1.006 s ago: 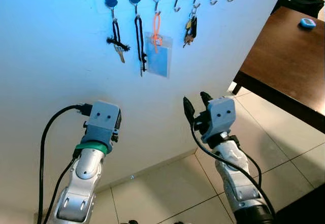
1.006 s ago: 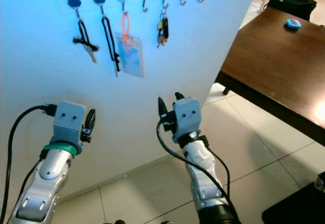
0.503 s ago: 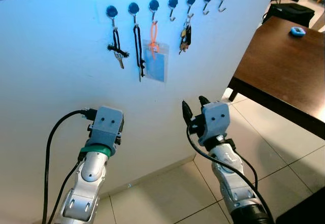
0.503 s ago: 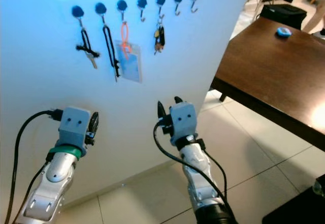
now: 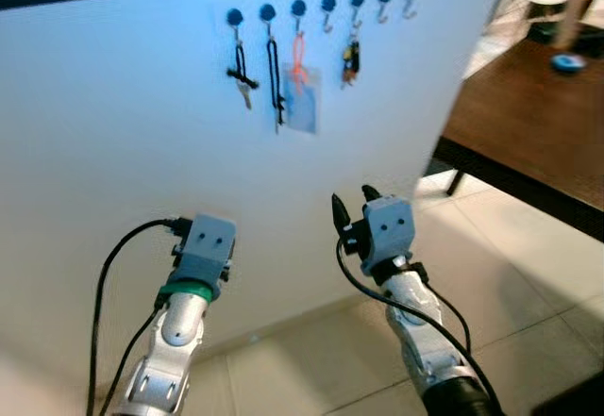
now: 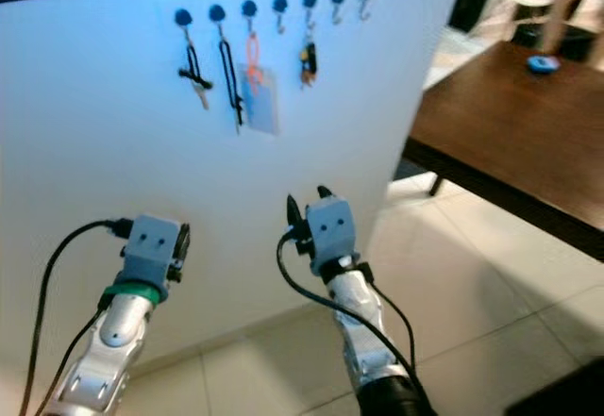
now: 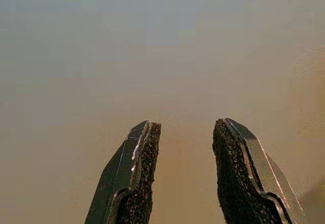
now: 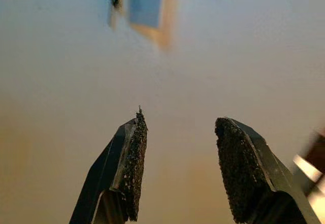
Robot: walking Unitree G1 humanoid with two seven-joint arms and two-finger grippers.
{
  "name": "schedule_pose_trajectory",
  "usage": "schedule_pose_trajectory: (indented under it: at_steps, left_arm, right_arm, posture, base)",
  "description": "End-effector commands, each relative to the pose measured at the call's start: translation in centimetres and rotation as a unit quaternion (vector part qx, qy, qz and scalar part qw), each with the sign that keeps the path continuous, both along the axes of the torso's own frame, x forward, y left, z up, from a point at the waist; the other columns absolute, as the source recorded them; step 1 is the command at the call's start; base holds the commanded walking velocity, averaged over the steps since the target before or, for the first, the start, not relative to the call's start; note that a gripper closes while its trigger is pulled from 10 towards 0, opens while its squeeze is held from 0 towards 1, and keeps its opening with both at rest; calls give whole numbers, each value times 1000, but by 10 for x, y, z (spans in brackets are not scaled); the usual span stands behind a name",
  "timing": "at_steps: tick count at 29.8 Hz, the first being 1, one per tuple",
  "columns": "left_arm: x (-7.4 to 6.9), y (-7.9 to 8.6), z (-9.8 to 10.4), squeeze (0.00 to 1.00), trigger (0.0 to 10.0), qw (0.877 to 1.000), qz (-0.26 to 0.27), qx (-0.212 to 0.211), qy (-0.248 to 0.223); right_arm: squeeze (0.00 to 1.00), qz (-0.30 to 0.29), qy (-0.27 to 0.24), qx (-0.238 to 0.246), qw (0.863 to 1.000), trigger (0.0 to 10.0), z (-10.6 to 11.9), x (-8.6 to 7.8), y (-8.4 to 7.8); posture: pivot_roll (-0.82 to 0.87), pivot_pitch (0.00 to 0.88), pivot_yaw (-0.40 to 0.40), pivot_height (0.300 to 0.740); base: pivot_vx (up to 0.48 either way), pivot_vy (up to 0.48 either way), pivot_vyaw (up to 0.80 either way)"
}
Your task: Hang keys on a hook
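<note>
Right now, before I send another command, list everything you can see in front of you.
Hooks: seven, dark round caps, one row high on the white wall.
Key on black strap: one, first hook from the left.
Black strap: one, second hook.
Blue card on orange loop: one, third hook.
Dark key bunch: one, fifth hook.
Table: one, dark brown, to the right.
Small blue object: one, on the table, blurred.
Left gripper: open, holding nothing, facing the wall.
Right gripper: open, holding nothing, below the hooks.

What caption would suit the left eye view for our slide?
Both open claws, left and right, below a wall row of hooks holding keys.
</note>
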State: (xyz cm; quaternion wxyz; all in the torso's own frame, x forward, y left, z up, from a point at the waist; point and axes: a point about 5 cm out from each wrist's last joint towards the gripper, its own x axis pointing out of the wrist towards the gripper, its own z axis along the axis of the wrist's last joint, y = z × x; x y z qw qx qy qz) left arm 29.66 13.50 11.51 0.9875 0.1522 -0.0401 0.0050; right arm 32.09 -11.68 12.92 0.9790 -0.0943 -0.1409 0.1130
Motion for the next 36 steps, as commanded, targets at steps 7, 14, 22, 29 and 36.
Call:
schedule_pose_trajectory:
  at_steps: [7, 14, 22, 29, 36]
  left_arm:
    - [-1, 6, -9, 0, 10000, 1000, 6, 9, 11]
    - [1, 9, -10, 0, 10000, 1000, 4, 11, 11]
    - [9, 9, -4, 0, 10000, 1000, 0, 15, 3]
    - [17, 6, 4, 0, 10000, 1000, -3, 15, -12]
    - [24, 3, 7, 0, 10000, 1000, -13, 4, -2]
  right_arm:
    - [0, 0, 8, -3, 1000, 10000, -8, -1, 4]
    - [0, -1, 10, -5, 1000, 10000, -9, 1, 6]
    - [0, 5, 2, -13, 1000, 10000, -4, 7, 10]
    - [0, 17, -7, -15, 1000, 10000, 3, 15, 15]
    - [0, 14, -11, -13, 1000, 10000, 9, 22, 14]
  posture:
    - [-104, 0, 116, 740]
    - [-100, 0, 121, 740]
    - [-88, 0, 122, 740]
    - [-77, 0, 119, 740]
    - [-73, 0, 124, 740]
  base:
    - [-314, 0, 0]
    - [-315, 0, 0]
    - [-315, 0, 0]
    - [-312, 0, 0]
    - [-78, 0, -74]
